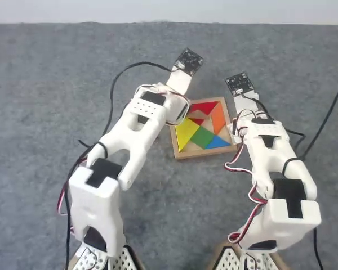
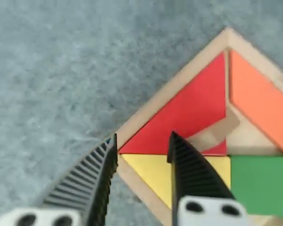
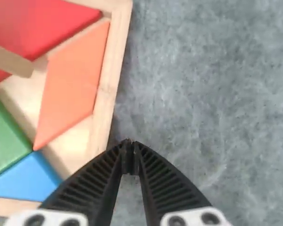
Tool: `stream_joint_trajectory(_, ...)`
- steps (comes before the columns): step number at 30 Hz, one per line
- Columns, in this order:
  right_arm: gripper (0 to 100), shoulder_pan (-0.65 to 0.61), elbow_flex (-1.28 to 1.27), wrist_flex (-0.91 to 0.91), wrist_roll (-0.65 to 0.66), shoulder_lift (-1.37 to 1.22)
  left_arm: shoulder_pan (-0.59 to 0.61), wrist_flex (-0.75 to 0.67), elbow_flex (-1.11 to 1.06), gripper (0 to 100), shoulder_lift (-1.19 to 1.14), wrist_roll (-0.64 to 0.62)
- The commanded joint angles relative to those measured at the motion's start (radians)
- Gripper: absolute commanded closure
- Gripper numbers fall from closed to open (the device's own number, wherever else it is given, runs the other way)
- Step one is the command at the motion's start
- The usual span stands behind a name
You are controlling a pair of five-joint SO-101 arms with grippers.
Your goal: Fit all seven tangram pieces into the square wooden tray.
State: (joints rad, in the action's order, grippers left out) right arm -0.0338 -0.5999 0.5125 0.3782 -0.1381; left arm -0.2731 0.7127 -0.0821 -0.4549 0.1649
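Tangram assembly at a late stage, three views.

**High view:** the square wooden tray lies on grey carpet, toward 3 o'clock from the frame's centre. It holds a yellow triangle, green square, blue triangle, orange parallelogram, large red triangle and small red triangle. The left arm comes in over the tray's 10 o'clock corner. The right arm stands at its 3 o'clock side.

**Left wrist view:** the left gripper is parted to a moderate gap with nothing between its fingers. It is poised above the rim where the large red and yellow triangles meet. The large red triangle shows a bare wooden side face along its inner edge, so it appears to ride up on the small red triangle rather than sit flat. The spread, empty fingers probably suit nudging or re-gripping it.

**Right wrist view:** the right gripper is closed tip to tip on nothing. It sits over carpet just outside the rim beside the orange parallelogram, likely parked clear of the other arm's work. Bare tray floor shows around the orange parallelogram.
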Motion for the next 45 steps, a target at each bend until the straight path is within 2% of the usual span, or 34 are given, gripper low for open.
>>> stream_joint_trajectory(1,99.1,0.004,0.049,0.01,-0.006,0.019,-0.049,0.124,0.156,84,-0.061,-0.017)
stream_joint_trajectory(6,99.1,0.004,0.049,0.01,-0.005,0.019,-0.097,0.219,0.232,84,-0.123,-0.02)
stream_joint_trajectory(15,99.1,0.002,0.049,0.01,-0.005,0.019,-0.097,0.222,0.242,84,-0.109,-0.064)
stream_joint_trajectory(22,99.1,0.002,0.049,0.008,-0.005,0.019,-0.077,0.244,0.186,84,0.055,-0.101)
stream_joint_trajectory(28,99.1,0.002,0.049,0.008,-0.005,0.019,-0.097,0.064,-0.067,84,0.213,-0.069)
stream_joint_trajectory(31,99.1,0.002,0.049,0.008,-0.005,0.019,-0.133,0.051,-0.091,84,0.203,-0.052)
stream_joint_trajectory(37,99.1,0.002,0.049,0.008,-0.006,0.019,-0.209,0.054,-0.004,84,0.081,-0.051)
stream_joint_trajectory(45,99.1,-0.005,0.049,0.01,-0.003,0.019,-0.114,0.055,0.156,84,-0.032,-0.051)
